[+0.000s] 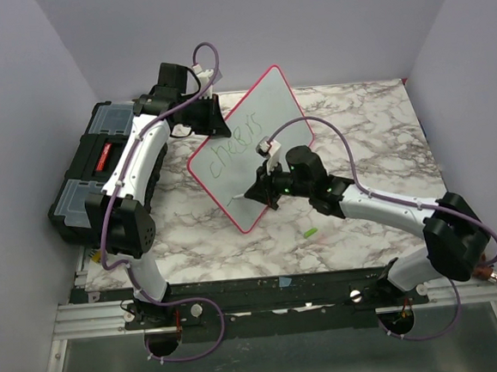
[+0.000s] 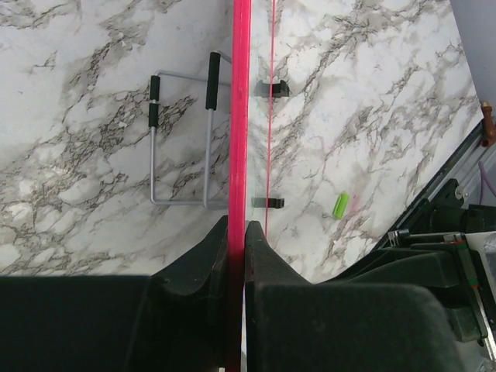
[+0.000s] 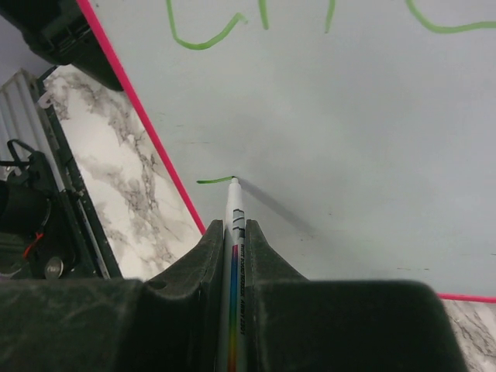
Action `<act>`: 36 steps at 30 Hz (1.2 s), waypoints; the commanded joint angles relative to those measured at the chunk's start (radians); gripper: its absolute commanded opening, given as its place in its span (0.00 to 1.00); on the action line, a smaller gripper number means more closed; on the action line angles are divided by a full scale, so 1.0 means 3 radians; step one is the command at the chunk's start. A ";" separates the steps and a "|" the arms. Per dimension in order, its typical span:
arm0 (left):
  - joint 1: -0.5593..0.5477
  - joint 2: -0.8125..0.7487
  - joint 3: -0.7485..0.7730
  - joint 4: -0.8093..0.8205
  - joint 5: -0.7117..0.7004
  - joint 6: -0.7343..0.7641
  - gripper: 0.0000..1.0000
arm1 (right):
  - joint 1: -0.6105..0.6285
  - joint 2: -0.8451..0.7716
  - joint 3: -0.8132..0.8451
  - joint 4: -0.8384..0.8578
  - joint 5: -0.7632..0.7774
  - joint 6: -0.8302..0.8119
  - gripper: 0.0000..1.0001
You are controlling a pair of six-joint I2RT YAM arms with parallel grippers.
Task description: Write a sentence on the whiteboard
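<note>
The whiteboard [image 1: 250,156], white with a red-pink rim, stands tilted on the marble table. My left gripper [image 1: 211,113] is shut on its top edge; the left wrist view shows the pink rim [image 2: 240,116] clamped between the jaws of that gripper [image 2: 237,232]. The sentence [image 1: 238,144] shows as the green word "cheers"; parts of its letters [image 3: 203,39] show in the right wrist view. My right gripper [image 1: 266,187] is shut on a white marker [image 3: 233,232] with a rainbow stripe. The marker's tip touches the board at the end of a short green stroke [image 3: 215,180] below the word.
A black toolbox [image 1: 97,172] stands at the left edge of the table. A small green marker cap [image 1: 309,232] lies on the marble in front of the board; it also shows in the left wrist view [image 2: 339,204]. A wire stand [image 2: 182,139] is behind the board.
</note>
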 commanded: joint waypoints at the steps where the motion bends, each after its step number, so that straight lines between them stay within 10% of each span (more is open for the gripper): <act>1: 0.0019 -0.0019 0.0001 0.0067 -0.0306 0.0229 0.00 | -0.0015 -0.0032 0.0116 -0.0013 0.0535 -0.0027 0.01; 36: 0.0020 -0.0038 -0.0026 0.0172 -0.0309 0.0060 0.00 | -0.0013 0.0014 0.0184 0.0083 -0.0069 -0.0033 0.01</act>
